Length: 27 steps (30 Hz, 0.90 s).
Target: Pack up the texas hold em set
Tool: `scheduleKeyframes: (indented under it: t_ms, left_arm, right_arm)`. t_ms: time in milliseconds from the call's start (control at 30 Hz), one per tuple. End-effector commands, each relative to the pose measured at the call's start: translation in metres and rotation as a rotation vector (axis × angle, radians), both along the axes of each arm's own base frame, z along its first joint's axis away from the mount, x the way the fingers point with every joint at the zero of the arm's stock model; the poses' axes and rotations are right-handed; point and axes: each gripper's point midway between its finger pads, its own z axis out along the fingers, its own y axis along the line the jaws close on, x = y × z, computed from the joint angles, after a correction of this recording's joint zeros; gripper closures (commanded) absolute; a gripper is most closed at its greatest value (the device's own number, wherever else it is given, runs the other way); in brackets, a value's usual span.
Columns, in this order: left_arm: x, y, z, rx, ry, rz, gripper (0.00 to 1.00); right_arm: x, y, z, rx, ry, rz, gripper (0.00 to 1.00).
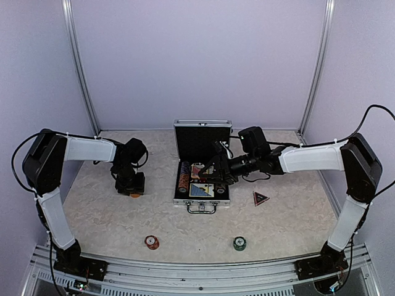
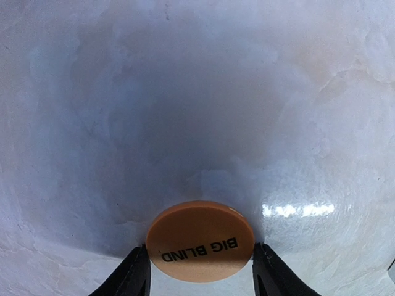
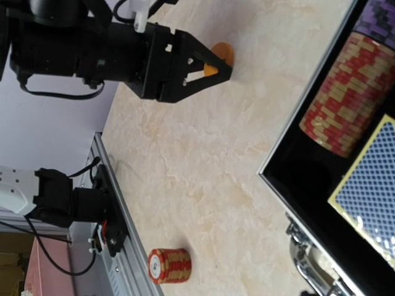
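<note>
Step in hand, by judgement: pick-up of the orange "BIG BLIND" disc [image 2: 199,240]; it lies flat on the table [image 1: 99,216], left of centre in the top view, well apart from the open case [image 1: 202,137]. The left gripper [image 1: 131,187] stands over it, fingers [image 2: 134,275] astride the rim on both sides; whether they already pinch cannot be told. The right gripper [image 1: 215,174] hangs over the case interior at centre frame; its jaws are lost against the black lining, so their state cannot be told.

The next move calls for a firm hold on a thin, flat disc, then a lift and carry rightwards to the case. Outstanding on the table: red chip stack [image 1: 152,242], green chip stack [image 1: 239,243], triangle marker [image 1: 260,198]. The right arm partly masks the case contents; the right wrist view shows none of its own fingers.
</note>
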Motion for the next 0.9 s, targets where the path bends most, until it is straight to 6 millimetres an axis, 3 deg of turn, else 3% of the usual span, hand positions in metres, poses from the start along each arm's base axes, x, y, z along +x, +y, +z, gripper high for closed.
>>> scheduleKeyframes:
  t_ms: [0,333,867]
  left_arm:
    - [-0.014,0.008,-0.024,0.034,0.065,-0.004,0.46]
    - [-0.006,0.000,-0.008,0.048,-0.008,-0.035,0.50]
    - [0.014,-0.023,0.036,-0.018,-0.142,-0.067,0.49]
  right_arm:
    - [-0.002,0.005,0.013,0.022,-0.024,0.006,0.31]
    - [-0.002,0.006,0.014,0.022,-0.025,0.009,0.31]
    - [0.000,0.010,0.014,0.019,-0.025,0.013,0.31]
